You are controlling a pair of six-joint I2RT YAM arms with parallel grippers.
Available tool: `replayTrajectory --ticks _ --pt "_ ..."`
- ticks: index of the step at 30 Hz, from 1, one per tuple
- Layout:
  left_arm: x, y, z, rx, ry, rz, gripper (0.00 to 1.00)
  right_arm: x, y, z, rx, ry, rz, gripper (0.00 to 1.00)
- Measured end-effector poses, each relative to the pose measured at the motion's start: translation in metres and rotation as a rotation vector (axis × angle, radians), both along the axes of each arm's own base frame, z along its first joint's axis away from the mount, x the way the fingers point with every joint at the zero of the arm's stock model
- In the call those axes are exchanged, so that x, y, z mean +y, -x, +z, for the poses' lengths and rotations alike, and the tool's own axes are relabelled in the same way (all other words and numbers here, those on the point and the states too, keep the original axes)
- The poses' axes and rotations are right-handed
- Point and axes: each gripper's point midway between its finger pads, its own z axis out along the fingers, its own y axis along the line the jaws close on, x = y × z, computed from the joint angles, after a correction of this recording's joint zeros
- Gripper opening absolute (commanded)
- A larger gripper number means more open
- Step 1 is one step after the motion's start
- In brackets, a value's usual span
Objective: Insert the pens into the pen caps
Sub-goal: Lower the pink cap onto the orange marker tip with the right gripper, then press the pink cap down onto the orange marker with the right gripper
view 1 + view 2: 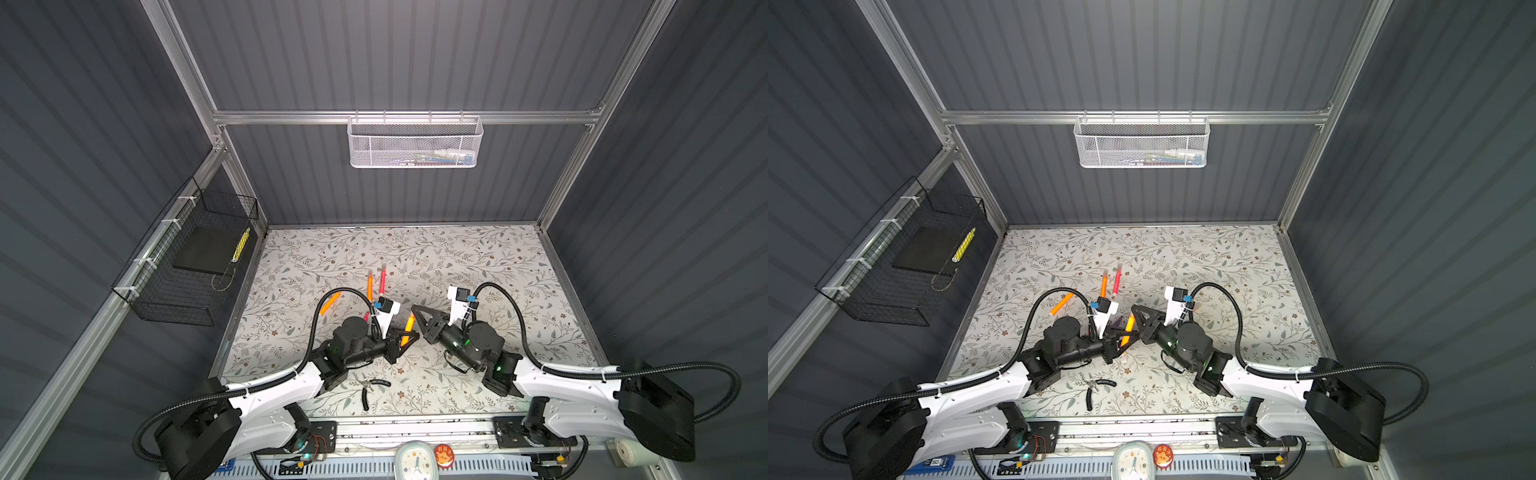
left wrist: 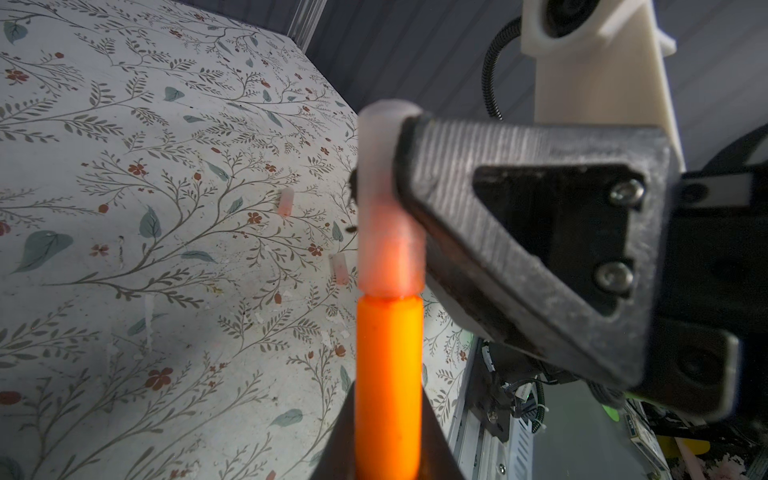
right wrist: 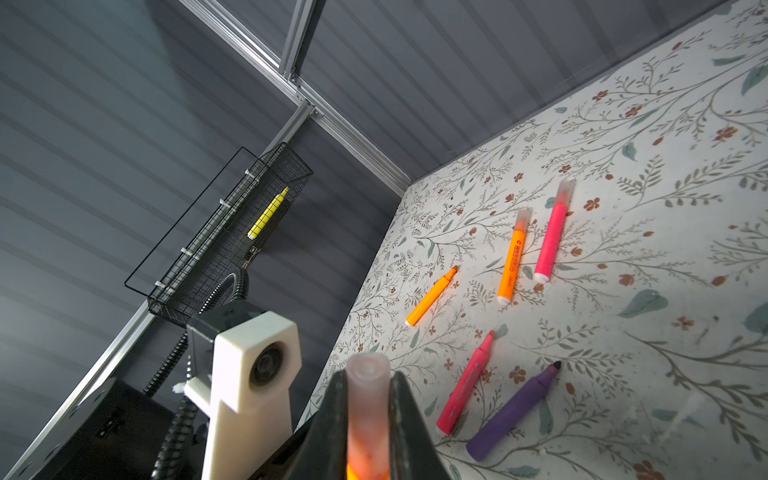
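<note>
Jaws: left gripper (image 1: 405, 340) clenching your orange pen (image 2: 388, 365) — right gripper (image 3: 368, 386) pinching the pen cap (image 2: 386, 195).
Axis: cap sitting coaxial over the tip.

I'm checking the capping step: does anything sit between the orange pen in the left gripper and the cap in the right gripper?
Nothing visible does: the cap covers the tip of the orange pen, its rim meeting the barrel.

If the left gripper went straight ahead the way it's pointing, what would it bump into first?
Probably the right gripper. It is shut on the pen cap at the tip of the orange pen that the left gripper holds, straight ahead and close. Exact gap is unclear.
</note>
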Motion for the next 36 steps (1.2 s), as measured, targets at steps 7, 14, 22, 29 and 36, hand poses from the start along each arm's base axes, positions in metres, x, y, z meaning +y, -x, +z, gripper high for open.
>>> replayTrajectory --ticks 7,14,22,29,36 --pt "0.0 0.0 0.003 -0.011 0.008 -0.001 0.0 0.001 0.0 0.003 -0.024 0.005 0.005 0.24" --pt "0.003 -0.008 0.025 -0.083 0.064 0.033 0.0 0.001 0.021 -0.003 -0.027 0.048 0.071 0.41" --pt "0.002 -0.008 0.03 -0.149 0.057 0.032 0.0 -0.025 0.029 0.028 -0.107 0.03 0.033 0.56" --pt "-0.007 0.003 0.024 -0.231 0.005 0.005 0.0 -0.04 0.017 0.046 -0.135 0.052 -0.028 0.6" --pt "-0.014 0.008 0.009 -0.243 -0.045 -0.026 0.0 -0.023 0.002 0.047 -0.106 0.098 -0.02 0.54"
